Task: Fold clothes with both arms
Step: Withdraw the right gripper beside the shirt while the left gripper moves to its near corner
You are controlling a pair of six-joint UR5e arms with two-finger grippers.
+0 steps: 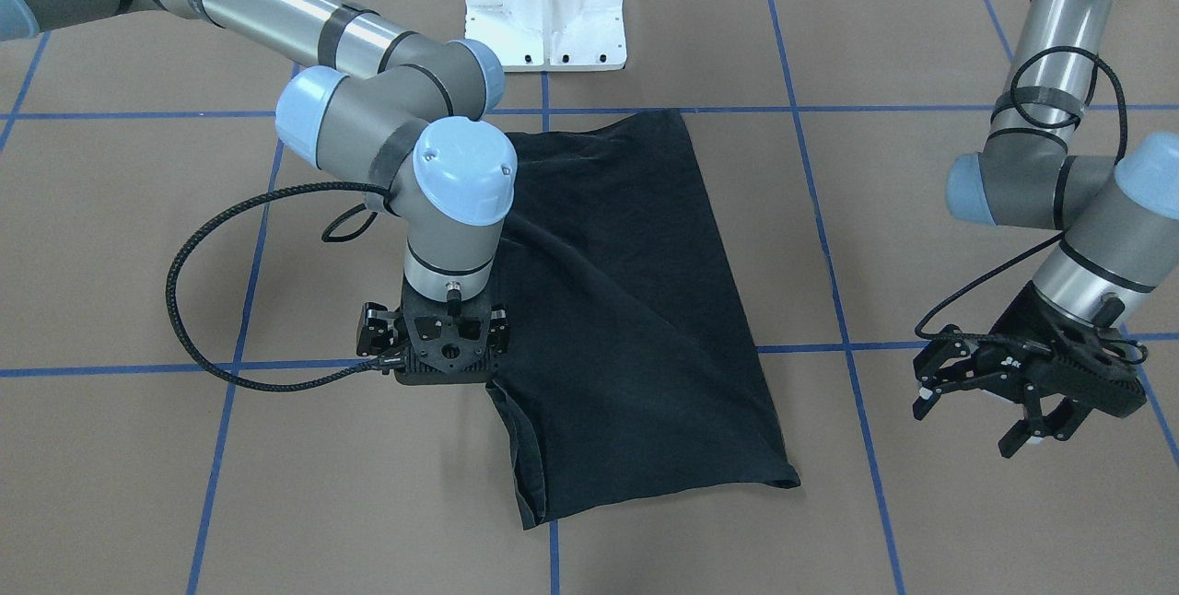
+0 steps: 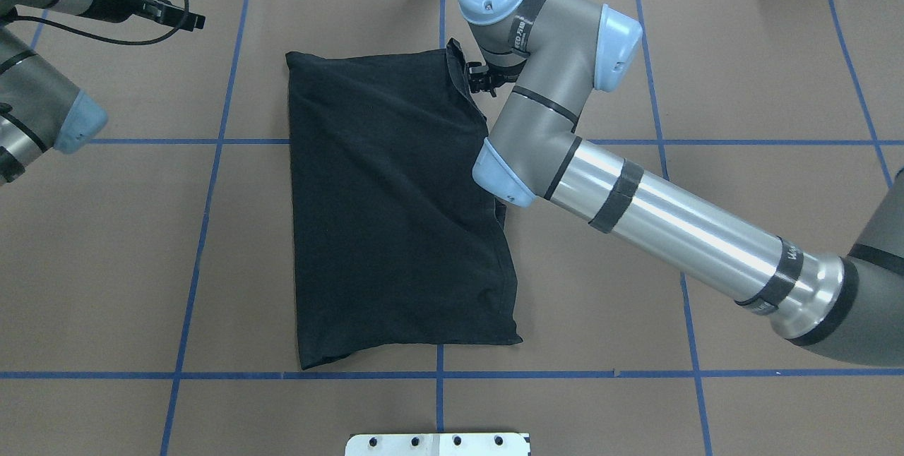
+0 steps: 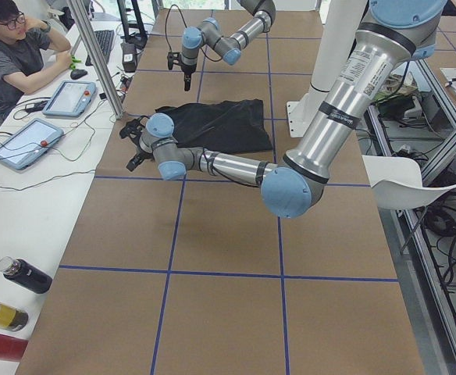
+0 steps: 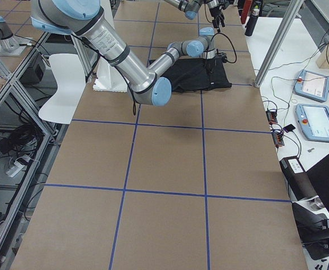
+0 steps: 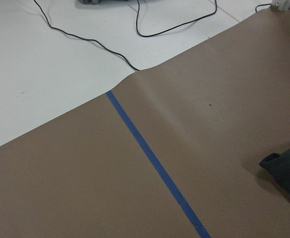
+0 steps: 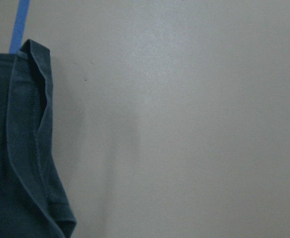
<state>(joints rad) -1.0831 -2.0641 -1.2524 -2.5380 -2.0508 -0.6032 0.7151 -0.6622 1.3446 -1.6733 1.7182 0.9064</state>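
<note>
The black T-shirt lies folded lengthwise into a long panel on the brown table, with its print hidden. It also shows in the overhead view. My right gripper points straight down at the shirt's edge, near its far right corner in the overhead view. Its linkages look spread, with nothing between them. The right wrist view shows only a hemmed shirt edge and bare table. My left gripper hangs open and empty above the table, well off to the side of the shirt. A shirt corner shows in the left wrist view.
A white mounting block stands at the robot's side of the table. Blue tape lines cross the brown paper. An operator sits at a side desk with tablets and bottles.
</note>
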